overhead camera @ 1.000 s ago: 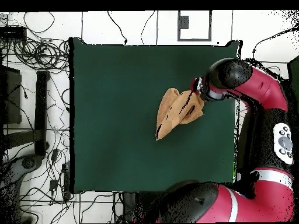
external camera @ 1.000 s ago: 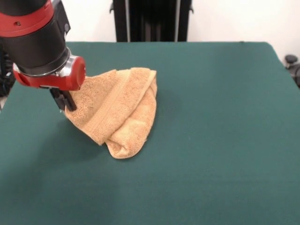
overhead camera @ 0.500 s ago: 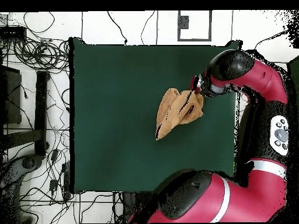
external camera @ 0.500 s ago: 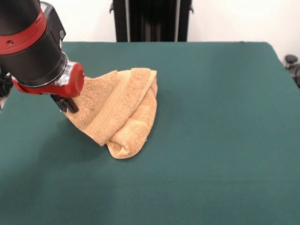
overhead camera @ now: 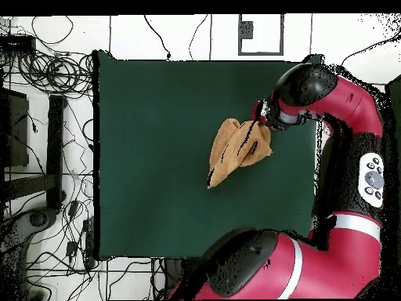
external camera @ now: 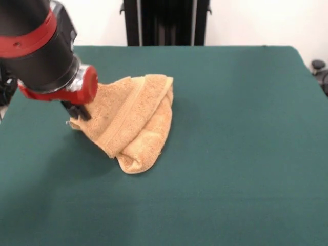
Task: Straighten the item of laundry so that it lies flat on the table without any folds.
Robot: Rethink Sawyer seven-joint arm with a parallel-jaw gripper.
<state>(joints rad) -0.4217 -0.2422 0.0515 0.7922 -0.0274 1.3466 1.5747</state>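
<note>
I am watching the gripper point(external camera: 78, 111) sitting at the left tip of the towel point(external camera: 130, 120), left of centre in the front view; it is pinching that corner, the closed jaws showing below the wrist. The towel is lying bunched on the green worktop point(external camera: 241, 128), its long axis slanting from upper right towards lower left, folds trailing rightward from the gripper.

bare table point(external camera: 246, 128), only towel point(external camera: 130, 120) obstructs
</note>
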